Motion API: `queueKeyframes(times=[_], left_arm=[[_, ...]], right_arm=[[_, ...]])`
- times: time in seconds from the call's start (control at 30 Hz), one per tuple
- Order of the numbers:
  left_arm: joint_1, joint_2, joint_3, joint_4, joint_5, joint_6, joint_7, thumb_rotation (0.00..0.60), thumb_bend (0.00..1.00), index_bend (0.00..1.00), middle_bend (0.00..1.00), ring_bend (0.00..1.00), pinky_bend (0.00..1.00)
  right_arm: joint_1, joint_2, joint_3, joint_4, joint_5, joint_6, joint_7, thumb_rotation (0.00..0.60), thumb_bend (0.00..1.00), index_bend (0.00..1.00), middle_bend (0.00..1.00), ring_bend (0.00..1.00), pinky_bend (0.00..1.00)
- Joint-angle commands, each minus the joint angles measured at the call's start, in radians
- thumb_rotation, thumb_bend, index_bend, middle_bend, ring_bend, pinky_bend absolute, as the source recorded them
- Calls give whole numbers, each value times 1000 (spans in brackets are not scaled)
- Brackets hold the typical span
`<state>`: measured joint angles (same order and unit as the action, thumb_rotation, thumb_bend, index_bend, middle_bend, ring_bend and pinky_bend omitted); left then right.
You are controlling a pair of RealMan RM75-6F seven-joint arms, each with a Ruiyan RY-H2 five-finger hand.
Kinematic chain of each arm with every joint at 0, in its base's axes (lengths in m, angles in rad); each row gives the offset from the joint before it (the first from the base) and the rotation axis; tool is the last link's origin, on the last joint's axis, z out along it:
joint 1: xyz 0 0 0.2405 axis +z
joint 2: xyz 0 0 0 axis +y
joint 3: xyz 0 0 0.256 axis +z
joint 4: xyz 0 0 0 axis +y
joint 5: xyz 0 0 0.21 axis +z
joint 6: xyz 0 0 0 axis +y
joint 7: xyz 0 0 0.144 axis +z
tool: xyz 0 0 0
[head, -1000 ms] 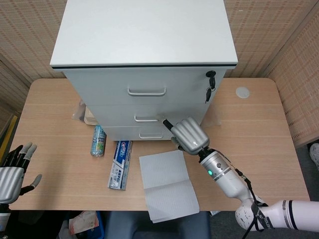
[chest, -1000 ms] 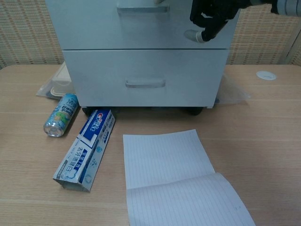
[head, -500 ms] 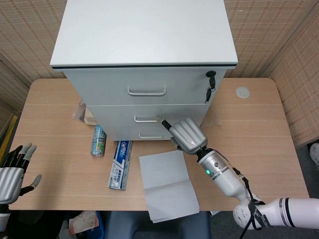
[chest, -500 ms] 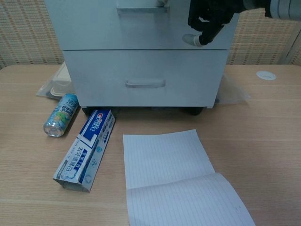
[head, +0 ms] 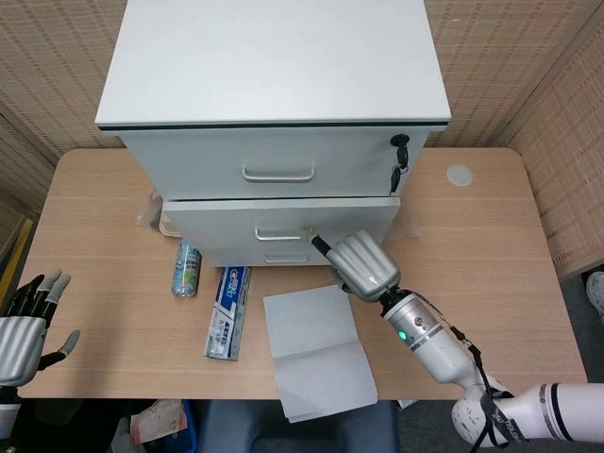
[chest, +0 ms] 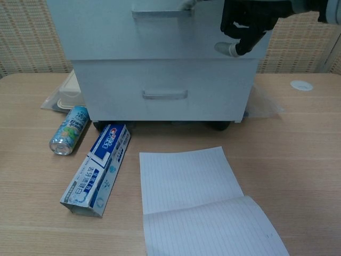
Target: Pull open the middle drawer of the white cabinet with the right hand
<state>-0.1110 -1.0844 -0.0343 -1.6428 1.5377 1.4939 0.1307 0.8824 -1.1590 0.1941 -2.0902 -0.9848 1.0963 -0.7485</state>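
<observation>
Table: light wood table (head: 491, 236), woven wall panels behind.
Cabinet: white cabinet (head: 274, 94) at far centre; middle drawer (head: 283, 226) pulled partly out.
Right hand: right hand (head: 359, 262) hooks the drawer handle (head: 278, 232).
Left hand: left hand (head: 24, 326) open, empty, near left.
Writing: toothpaste box (chest: 98, 168), brand Crest.

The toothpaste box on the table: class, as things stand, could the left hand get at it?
Probably yes. The left hand is open at the table's near-left edge, and bare tabletop lies between it and the toothpaste box.
</observation>
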Motion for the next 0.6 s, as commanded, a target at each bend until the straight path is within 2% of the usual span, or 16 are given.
queueKeyframes(times=[0.03,0.6], left_arm=[[0,1,-1,-2,-1,0,3,600,289,0,0,25,114],[-3,6,-3,-15,5,2,12,600,289,0,0,25,114]], right_arm=[[-13,13,-16,-17,-26,11,5,600,395,175,849,923,897],[-50,52,-76,-99,-112,35,-21,600,395,175,849,924,897]])
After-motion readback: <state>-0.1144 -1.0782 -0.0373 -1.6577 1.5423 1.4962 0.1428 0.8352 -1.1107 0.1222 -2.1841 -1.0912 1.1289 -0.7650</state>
